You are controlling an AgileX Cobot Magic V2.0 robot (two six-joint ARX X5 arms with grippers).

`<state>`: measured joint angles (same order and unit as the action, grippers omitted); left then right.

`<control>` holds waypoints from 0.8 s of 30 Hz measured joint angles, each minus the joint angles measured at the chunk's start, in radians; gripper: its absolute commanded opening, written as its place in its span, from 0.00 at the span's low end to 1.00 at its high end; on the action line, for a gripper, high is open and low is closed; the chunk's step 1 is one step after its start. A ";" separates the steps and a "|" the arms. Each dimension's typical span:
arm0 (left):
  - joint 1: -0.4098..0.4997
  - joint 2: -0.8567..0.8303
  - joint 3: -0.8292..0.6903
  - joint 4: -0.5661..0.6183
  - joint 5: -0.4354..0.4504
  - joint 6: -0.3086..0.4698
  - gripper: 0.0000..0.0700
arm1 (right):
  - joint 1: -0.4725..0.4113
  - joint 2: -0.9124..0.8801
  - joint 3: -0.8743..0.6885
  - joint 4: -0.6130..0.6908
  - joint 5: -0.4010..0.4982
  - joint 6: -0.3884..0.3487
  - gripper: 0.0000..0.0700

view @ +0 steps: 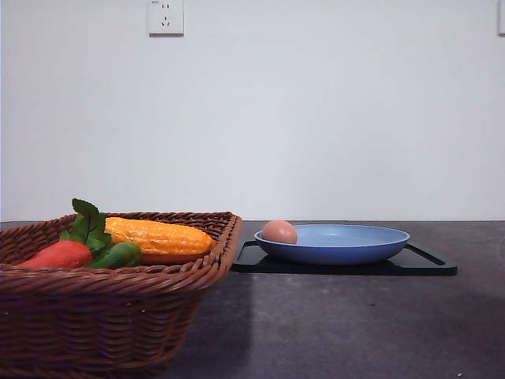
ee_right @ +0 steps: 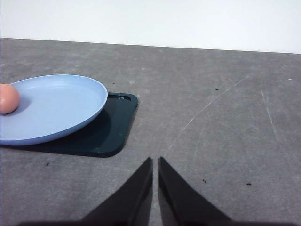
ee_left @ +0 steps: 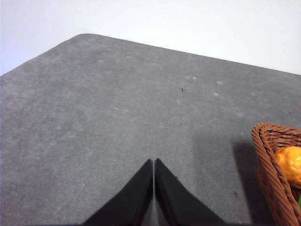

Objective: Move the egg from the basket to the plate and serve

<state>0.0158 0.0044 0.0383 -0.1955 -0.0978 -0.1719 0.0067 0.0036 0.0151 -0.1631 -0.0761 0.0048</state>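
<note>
Egg (view: 279, 231): lay long axis level, sideways across the front view, at the light-blue plate's (view: 347, 245) left rim.
Surface: dark grey table (view: 355, 324); white wall (view: 316, 110).
Claws: left gripper (ee_left: 154, 162) and right gripper (ee_right: 155, 161) pressed together, empty.

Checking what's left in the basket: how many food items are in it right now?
3, all in the basket: a red-orange carrot-like vegetable at its left, a green piece beside it, and a corn cob behind. The basket's walls may hide others.

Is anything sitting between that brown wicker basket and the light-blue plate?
No. In the front view, only bare dark tabletop separates the brown woven basket from the black tray holding the round light-blue plate.
</note>
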 measured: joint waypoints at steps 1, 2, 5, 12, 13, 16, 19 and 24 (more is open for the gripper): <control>0.000 0.000 0.000 0.000 0.000 0.000 0.00 | 0.000 0.000 0.000 0.000 0.000 0.000 0.00; 0.000 0.000 0.000 0.000 0.000 0.000 0.00 | 0.000 0.000 0.000 0.000 0.000 0.000 0.00; 0.000 0.000 0.000 0.000 0.000 0.000 0.00 | 0.000 0.000 0.000 0.000 0.000 0.000 0.00; 0.000 0.000 0.000 0.000 0.000 0.000 0.00 | 0.000 0.000 0.000 0.000 0.000 0.000 0.00; 0.000 0.000 0.000 0.000 0.000 0.000 0.00 | 0.000 0.000 0.000 0.000 0.000 0.000 0.00; 0.000 0.000 0.000 0.000 0.000 0.000 0.00 | 0.000 0.000 0.000 0.000 0.000 0.000 0.00; 0.000 0.000 0.000 0.000 0.000 0.000 0.00 | 0.000 0.000 0.000 0.000 0.000 0.000 0.00; 0.000 0.000 0.000 0.000 0.000 0.000 0.00 | 0.000 0.000 0.000 0.000 0.000 0.000 0.00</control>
<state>0.0158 0.0044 0.0383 -0.1955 -0.0978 -0.1719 0.0067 0.0036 0.0151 -0.1631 -0.0761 0.0048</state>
